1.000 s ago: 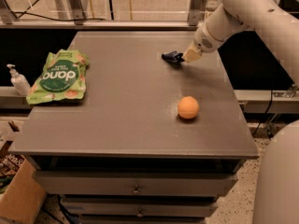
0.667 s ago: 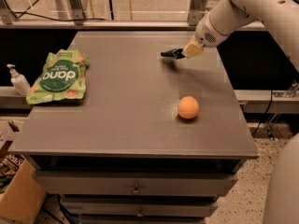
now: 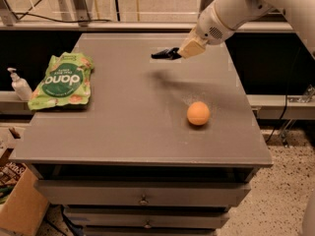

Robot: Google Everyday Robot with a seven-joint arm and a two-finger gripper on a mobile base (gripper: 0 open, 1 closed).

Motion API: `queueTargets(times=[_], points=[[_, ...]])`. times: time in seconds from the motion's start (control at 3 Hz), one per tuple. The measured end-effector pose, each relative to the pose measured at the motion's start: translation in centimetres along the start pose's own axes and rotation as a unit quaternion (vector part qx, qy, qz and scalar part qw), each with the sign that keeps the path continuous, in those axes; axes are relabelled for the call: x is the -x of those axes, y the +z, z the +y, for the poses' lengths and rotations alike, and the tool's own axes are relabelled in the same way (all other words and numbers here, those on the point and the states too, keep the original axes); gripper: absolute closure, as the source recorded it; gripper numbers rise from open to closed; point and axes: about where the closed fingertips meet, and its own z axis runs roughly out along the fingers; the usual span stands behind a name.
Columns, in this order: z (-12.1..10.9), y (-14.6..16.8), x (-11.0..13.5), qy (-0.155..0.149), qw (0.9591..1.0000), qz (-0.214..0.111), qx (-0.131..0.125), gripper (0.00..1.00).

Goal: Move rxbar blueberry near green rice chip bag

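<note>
The rxbar blueberry (image 3: pixel 162 54), a small dark flat wrapper, sticks out to the left from my gripper (image 3: pixel 180 52), which is shut on it. The bar hangs a little above the far middle of the grey table (image 3: pixel 138 136), and its shadow falls on the surface below. The green rice chip bag (image 3: pixel 61 80) lies flat at the table's left edge, well to the left of the gripper and the bar. My white arm reaches in from the upper right.
An orange ball (image 3: pixel 198 113) rests right of the table's middle, below the gripper. A white pump bottle (image 3: pixel 19 85) stands on a ledge just left of the bag. A cardboard box (image 3: pixel 19 205) sits on the floor at lower left. Drawers front the table.
The gripper has lifted the bar off the far right of the table and carried it left toward the middle. The ball and the bag have not moved.
</note>
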Motion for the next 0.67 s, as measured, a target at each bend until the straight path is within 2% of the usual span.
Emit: queueTargets(times=[0.33,0.67], points=[[3.4,2.1,3.4,-0.046,0.9983,-0.01,0.034,1.0],[7.2,5.9,6.3,-0.089,0.9933,-0.009,0.073,1.0]])
